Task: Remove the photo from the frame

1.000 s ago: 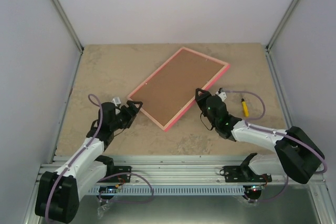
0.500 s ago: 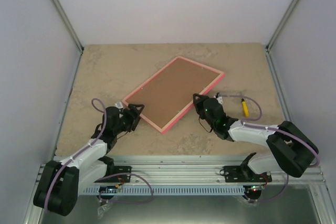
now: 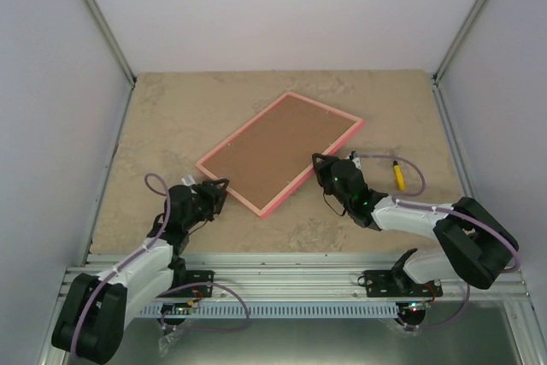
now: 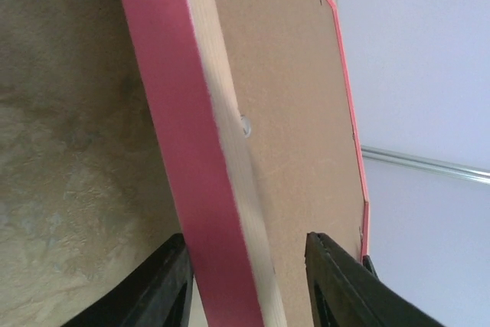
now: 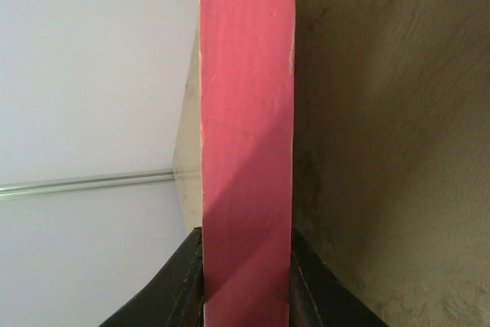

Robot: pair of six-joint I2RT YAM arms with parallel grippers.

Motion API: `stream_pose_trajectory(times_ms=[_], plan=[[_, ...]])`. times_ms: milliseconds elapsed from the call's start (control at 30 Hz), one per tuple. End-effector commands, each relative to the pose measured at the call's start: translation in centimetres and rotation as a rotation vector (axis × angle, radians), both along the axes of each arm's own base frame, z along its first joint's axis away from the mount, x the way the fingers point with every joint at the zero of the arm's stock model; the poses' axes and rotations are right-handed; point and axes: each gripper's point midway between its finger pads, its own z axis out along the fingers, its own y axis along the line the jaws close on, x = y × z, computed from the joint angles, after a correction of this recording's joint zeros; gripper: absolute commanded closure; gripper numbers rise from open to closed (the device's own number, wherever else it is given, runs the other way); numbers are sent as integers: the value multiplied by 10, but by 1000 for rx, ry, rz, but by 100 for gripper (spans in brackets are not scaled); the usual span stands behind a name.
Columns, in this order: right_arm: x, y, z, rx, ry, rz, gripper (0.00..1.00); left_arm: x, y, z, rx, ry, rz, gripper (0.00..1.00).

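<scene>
**Near edge of bench** (image 3: 171, 117): both arm bases bolted on metal rail (image 3: 282, 264).

**Left gripper** (image 3: 217, 187): low over near-left part of bench, at near-left corner of frame (image 3: 278, 147). Fingers (image 4: 164, 289) astride the pink rim, one against the outer pink face, the other over the brown back. Partly apart; not yet clamped.

**Right gripper** (image 3: 320, 162): right of centre, on frame's near long edge toward its right end. Pressed together on the pink rim, a black finger (image 5: 187, 285) tight against each side.

**Cable** (image 3: 420, 170) with yellow piece (image 3: 397, 174): looped on bench just right of right gripper, apart from frame.

**Frame**: mid-bench, back up, set diagonally from near-left to far-right. All four pink edges in sight around brown board. Flat or raised along near edge: cannot tell.

**Photo**: not visible; only brown back showing.

**Open room**: wide bare band along left edge, only a narrow gap between frame's far corner and far edge; bare ground also between frame's near edge and rail; narrower strip from frame's right corner to right edge. White walls close on left, far and right sides.
</scene>
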Motion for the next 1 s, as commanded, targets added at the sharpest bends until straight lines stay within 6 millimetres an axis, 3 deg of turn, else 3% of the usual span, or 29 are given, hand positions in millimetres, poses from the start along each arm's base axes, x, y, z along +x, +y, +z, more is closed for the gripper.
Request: stream_pose_trajectory(times_ms=[0,133,367,633,967], plan=[[-17,6,-29,-46,99,82,89,9,2,31,-73,-111,46,61],[-19,12,-27,-21,106,112,88,8,3,29,-98,-107,54,62],[-24,21,-25,41,115,153,88,7,0,24,-120,-82,46,56],[-27,18,-27,34,120,152,88,9,-2,25,-135,-90,40,69],[-23,-5,-30,-91,102,196,45,9,4,29,-94,-122,62,87]])
